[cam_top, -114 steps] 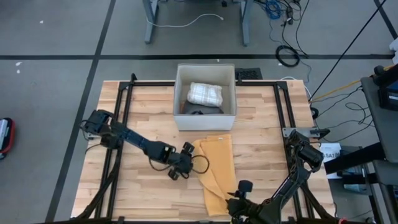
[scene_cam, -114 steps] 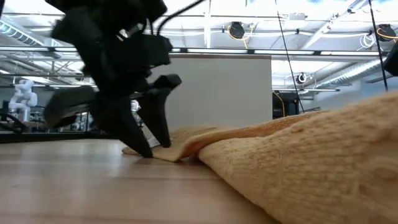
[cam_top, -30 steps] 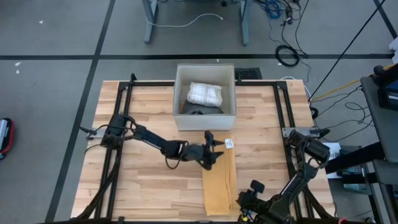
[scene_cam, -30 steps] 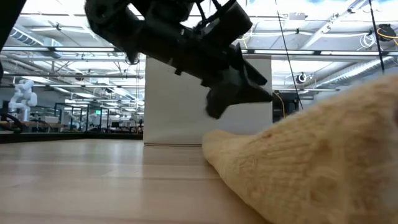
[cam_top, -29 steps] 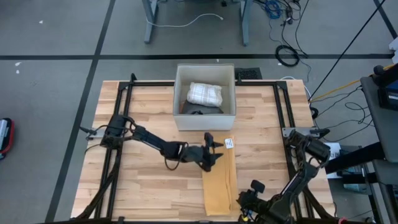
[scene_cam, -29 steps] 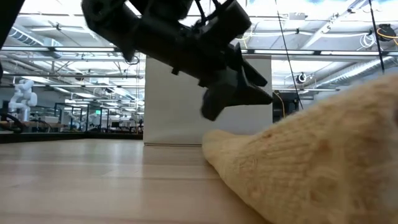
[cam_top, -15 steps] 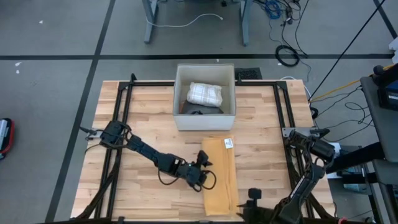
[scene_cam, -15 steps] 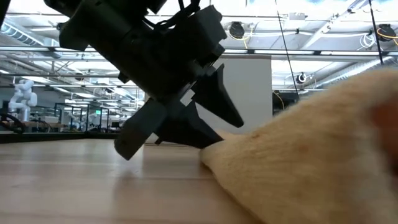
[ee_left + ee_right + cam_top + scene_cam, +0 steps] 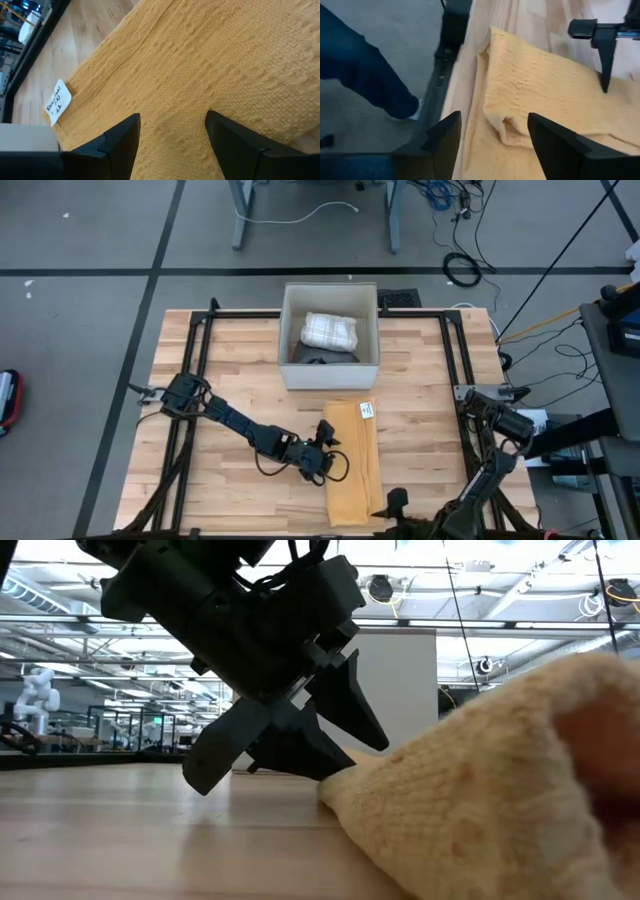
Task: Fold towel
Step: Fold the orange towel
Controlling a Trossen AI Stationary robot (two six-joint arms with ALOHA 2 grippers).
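Observation:
A yellow towel [image 9: 353, 465] lies on the wooden table as a long narrow strip running from the far side to the near side. A white label [image 9: 57, 102] sits at its far right corner. My left gripper [image 9: 324, 446] is open, low at the strip's left edge; its wrist view looks over the weave [image 9: 200, 65] between the fingers [image 9: 120, 145]. My right gripper [image 9: 393, 502] is open at the near edge of the table, beside the towel's near right corner. That near end [image 9: 507, 127] is bunched up. In the low view the towel [image 9: 470, 800] fills the right side. My left gripper [image 9: 290, 765] stands with spread fingers at the towel's left edge [image 9: 335, 780], slanting down from the table's left. I cannot tell whether a fingertip touches the cloth. My right gripper touches nothing.
A white bin [image 9: 285, 330] stands at the far middle of the table with a folded checked cloth [image 9: 330, 330] inside. Black frame rails [image 9: 190, 410] run along both sides. A person's leg in blue [image 9: 360, 75] shows beyond the table's edge in the right wrist view.
My left gripper has moved from over the towel's far end toward the near left and down to the strip's left edge. My right gripper has drawn back a little toward the near edge. The towel's far end now lies flat with its label showing.

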